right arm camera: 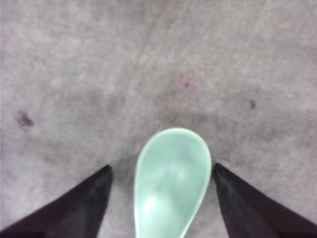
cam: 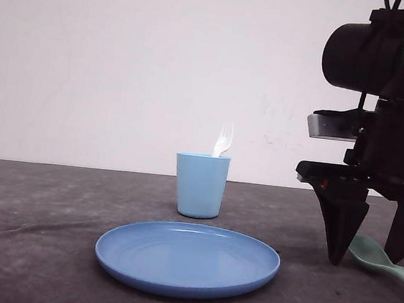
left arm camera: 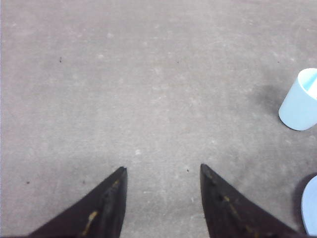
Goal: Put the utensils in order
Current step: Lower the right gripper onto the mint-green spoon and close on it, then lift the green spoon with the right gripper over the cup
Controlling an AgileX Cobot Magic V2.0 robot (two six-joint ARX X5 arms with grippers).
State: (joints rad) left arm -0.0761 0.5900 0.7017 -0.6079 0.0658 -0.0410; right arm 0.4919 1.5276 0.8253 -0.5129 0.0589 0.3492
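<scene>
1. Front view: the fork [cam: 223,140] stands tines-up inside the light blue cup [cam: 200,185], at the back centre of the grey bench [cam: 34,235]. The round blue plate [cam: 187,258] lies in front of the cup. The right gripper [cam: 370,262] is down at the bench on the right, its 2 dark fingers [cam: 341,231] spread to either side of the mint-green spoon [cam: 382,260], which lies flat on the bench.

2. Left wrist view: the left gripper [left arm camera: 162,173] hangs over bare bench, fingers spread and holding nothing. The cup sits off to one side, with an edge of the plate near it.

3. Right wrist view: the spoon's oval bowl lies between the 2 spread fingers, hollow side up, touching neither as far as I can tell.

4. Judgement: fork looks done; the step in hand is the spoon pickup. The next move calls for closing squarely on the spoon, then lifting it toward the cup.
</scene>
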